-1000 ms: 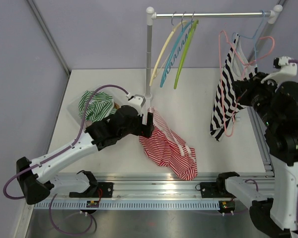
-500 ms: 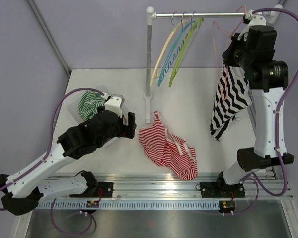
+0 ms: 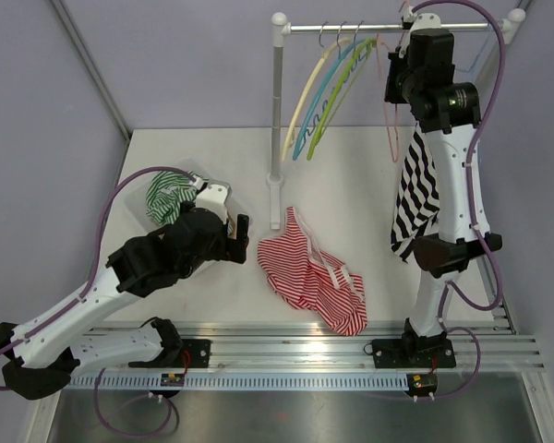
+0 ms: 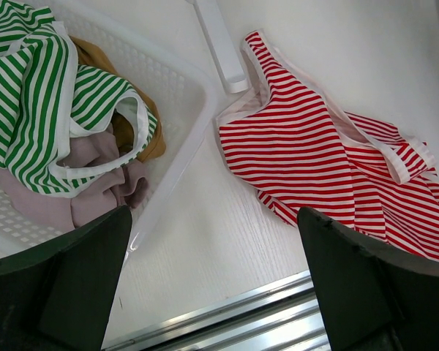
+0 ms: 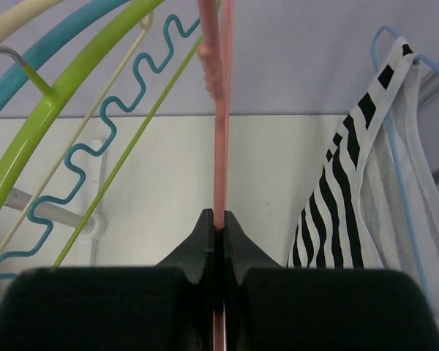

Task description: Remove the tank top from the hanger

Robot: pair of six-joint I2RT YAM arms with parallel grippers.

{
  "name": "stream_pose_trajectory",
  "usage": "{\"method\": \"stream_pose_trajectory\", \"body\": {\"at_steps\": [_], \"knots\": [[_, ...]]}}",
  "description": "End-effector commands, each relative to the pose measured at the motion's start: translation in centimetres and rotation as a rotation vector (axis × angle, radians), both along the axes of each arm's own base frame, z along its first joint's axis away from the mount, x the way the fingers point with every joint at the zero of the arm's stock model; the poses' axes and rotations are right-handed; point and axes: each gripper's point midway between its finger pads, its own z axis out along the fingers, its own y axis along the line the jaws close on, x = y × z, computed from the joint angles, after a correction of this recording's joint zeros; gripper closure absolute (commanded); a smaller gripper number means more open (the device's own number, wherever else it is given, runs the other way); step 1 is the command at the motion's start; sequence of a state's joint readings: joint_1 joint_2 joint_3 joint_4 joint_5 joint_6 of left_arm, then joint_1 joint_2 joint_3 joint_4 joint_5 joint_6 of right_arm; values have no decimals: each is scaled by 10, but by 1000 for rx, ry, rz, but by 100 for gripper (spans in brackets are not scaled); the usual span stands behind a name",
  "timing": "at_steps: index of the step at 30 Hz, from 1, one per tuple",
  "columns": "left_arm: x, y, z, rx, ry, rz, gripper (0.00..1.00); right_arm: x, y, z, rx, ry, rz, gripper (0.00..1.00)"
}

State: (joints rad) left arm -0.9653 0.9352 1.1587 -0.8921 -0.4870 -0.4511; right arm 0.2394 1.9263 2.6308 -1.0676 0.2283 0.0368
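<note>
Currently the right arm (image 3: 457, 185) is standing stretched almost straight up from its base, with its forearm rising just beside the black-and-white striped tank top (image 3: 414, 189) and its wrist bending over near the rail (image 3: 351, 29). The right gripper (image 5: 218, 219) is pressing both fingers together on the thin pink hanger (image 5: 221, 110), pinching it at the very tips. From above, the pink hanger is dangling just left of that wrist, between the arm and the green hanger (image 3: 348, 78). Whether its hook is sitting on the rail, I cannot tell. The blue hanger (image 3: 328, 88) and cream hanger (image 3: 305, 92) are hanging further left. In the right wrist view the striped tank top is hanging off to the right, apart from the pinched pink hanger, draped on a pale blue hanger (image 5: 396, 139). Its lower end is hanging down toward the right side of the table (image 3: 351, 175). The left arm (image 3: 120, 286) is crouching low with its elbow bent and its wrist pointing right. The left gripper (image 4: 214, 219) is hovering with fingers spread wide and gripping nothing, above the gap between the white basket (image 4: 197, 95) and a red striped top (image 4: 329, 168) that is lying flat on the table. A green striped garment (image 4: 29, 95) is lying heaped in the basket.
</note>
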Motion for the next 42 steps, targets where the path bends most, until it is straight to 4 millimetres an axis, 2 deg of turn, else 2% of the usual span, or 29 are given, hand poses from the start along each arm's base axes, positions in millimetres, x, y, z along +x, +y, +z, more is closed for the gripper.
{"method": "stream_pose_trajectory", "body": {"at_steps": [1,7,8,11,13,15,17,18,20,21,22,24,25,26,27,30,32,33,35,36,37,38,39,42], "knots": [[2,2,10,-32,-38,19,1,8,6,16,-16,-65,-4,100],[3,-2,6,-39,-34,21,1,8,30,-10,-25,-7,22,100],[3,-4,6,-49,-30,19,1,6,40,-14,-29,0,39,100],[3,-20,2,-79,-16,-16,1,6,50,-19,-34,10,55,100],[1,-39,-3,-115,-8,-62,1,5,52,-18,-35,8,53,100],[0,-56,-3,-148,-16,-92,1,2,49,-16,-36,7,44,100],[-3,-70,-17,-140,0,-122,1,-3,45,-11,-37,-9,33,100],[-3,-82,-17,-164,-5,-142,1,-5,41,-8,-40,-16,19,97],[-8,-99,-33,-147,8,-192,1,-16,36,0,-38,-38,14,80],[-9,-111,-29,-182,-11,-221,1,-19,32,2,-42,-45,0,58],[-14,-121,-40,-160,-4,-255,1,-27,27,8,-47,-57,-9,49],[-16,-137,-40,-176,-24,-290,1,-36,17,14,-58,-68,-40,38],[-20,-144,-45,-165,-25,-316,1,-46,12,19,-56,-77,-46,29],[-21,-151,-53,-142,-20,-333,1,-51,10,21,-53,-80,-47,27],[-21,-160,-54,-148,-32,-351,1,-56,7,24,-53,-84,-48,24],[-24,-182,-72,-112,-20,-399,1,-80,-3,34,-38,-98,-61,10],[-25,-196,-90,-79,13,-415,1,-102,-5,45,0,-122,-41,1],[-26,-200,-97,-69,25,-422,1,-118,-9,50,19,-138,-32,1],[-26,-208,-112,-47,54,-428,1,-135,-4,57,71,-164,20,1],[-28,-215,-130,-20,88,-441,1,-144,-1,58,89,-174,47,0],[-30,-219,-138,-12,107,-446,1,-159,-1,59,114,-195,79,1],[-32,-224,-145,-14,121,-457,1,-168,11,59,138,-199,158,0],[-34,-226,-166,18,155,-455,1,-184,14,55,151,-206,206,0],[-37,-230,-196,51,200,-450,1,-208,37,57,206,-241,374,1]]}}
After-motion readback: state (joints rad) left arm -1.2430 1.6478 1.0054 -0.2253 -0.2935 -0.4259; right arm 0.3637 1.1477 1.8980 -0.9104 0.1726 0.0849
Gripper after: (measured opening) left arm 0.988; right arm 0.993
